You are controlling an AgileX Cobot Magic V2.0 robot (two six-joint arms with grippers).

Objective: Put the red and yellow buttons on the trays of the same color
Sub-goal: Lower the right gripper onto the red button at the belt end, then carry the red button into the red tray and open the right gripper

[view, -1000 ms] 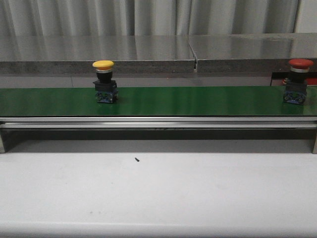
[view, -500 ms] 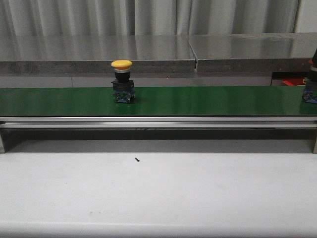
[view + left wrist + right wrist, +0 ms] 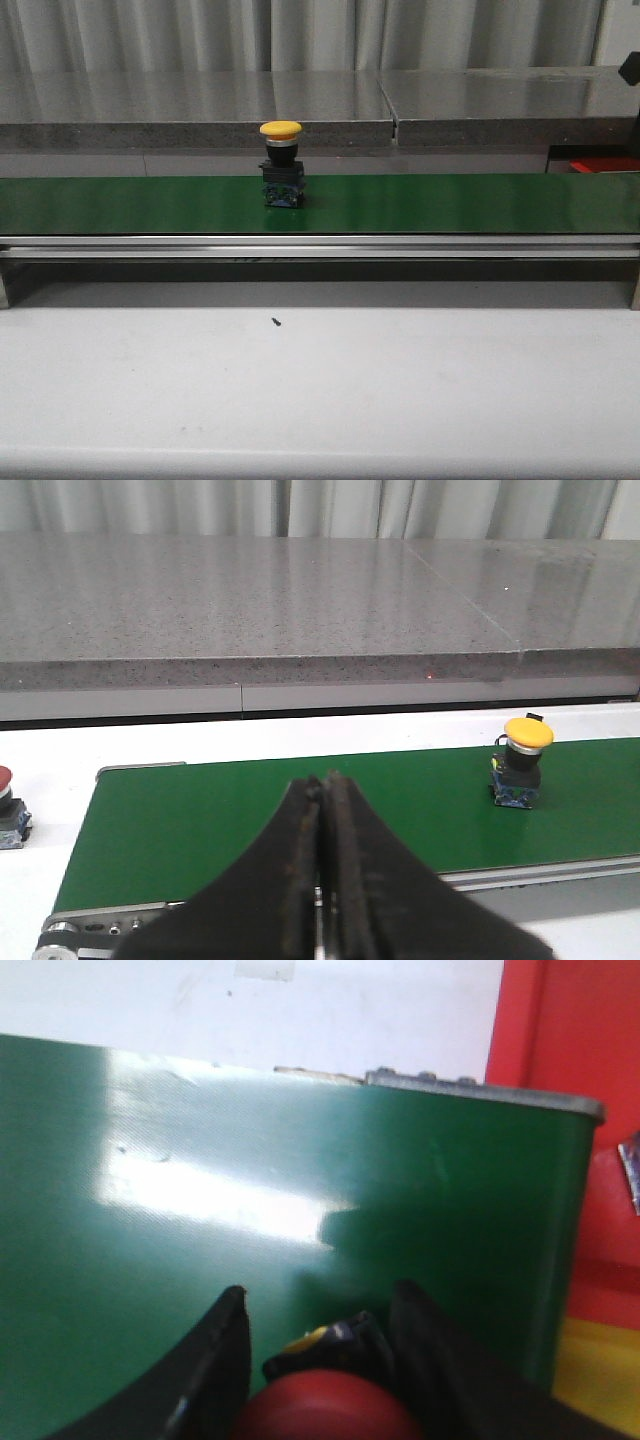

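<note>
The yellow button (image 3: 281, 165) stands upright on the green belt (image 3: 450, 203), a little left of centre in the front view and at the right of the left wrist view, well apart from the left tool (image 3: 322, 880), whose jaws are pressed together with nothing between them. The red-capped button (image 3: 8, 805) shows at the left edge of that view. In the right wrist view the red button (image 3: 330, 1410) lies between the fingers (image 3: 215, 1360) of the right tool (image 3: 320, 1380) at the bottom of the frame; the tool seems to grip it, above the belt's end. The red tray (image 3: 570, 1030) fills the right edge, with a yellow tray (image 3: 590, 1370) at lower right. Judged from this, the step in hand is carrying the red button over. It calls for a firm grip, a move clear past the belt's metal edge, and a release only once the button is squarely over red, not yellow.
</note>
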